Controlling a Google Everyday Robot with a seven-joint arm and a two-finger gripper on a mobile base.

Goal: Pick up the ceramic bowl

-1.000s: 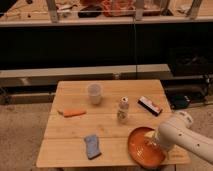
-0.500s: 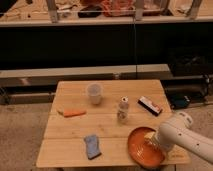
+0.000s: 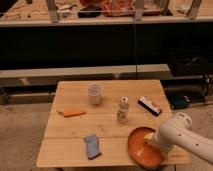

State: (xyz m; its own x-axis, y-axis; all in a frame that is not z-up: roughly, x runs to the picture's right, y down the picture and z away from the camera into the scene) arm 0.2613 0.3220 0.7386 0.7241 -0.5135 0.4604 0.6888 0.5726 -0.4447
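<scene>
The ceramic bowl (image 3: 140,148) is a wide, shallow orange-red dish at the front right corner of the wooden table (image 3: 107,120). My white arm comes in from the lower right and lies over the bowl's right side. My gripper (image 3: 150,140) sits at the arm's end, down inside the bowl on its right half. A pale yellowish patch shows in the bowl at the gripper.
A translucent whitish cup (image 3: 94,93) stands at the back middle. A small bottle (image 3: 123,109) stands at the centre. An orange carrot-like item (image 3: 73,113) lies at the left, a blue sponge (image 3: 92,145) at the front, a dark bar (image 3: 150,105) at the right.
</scene>
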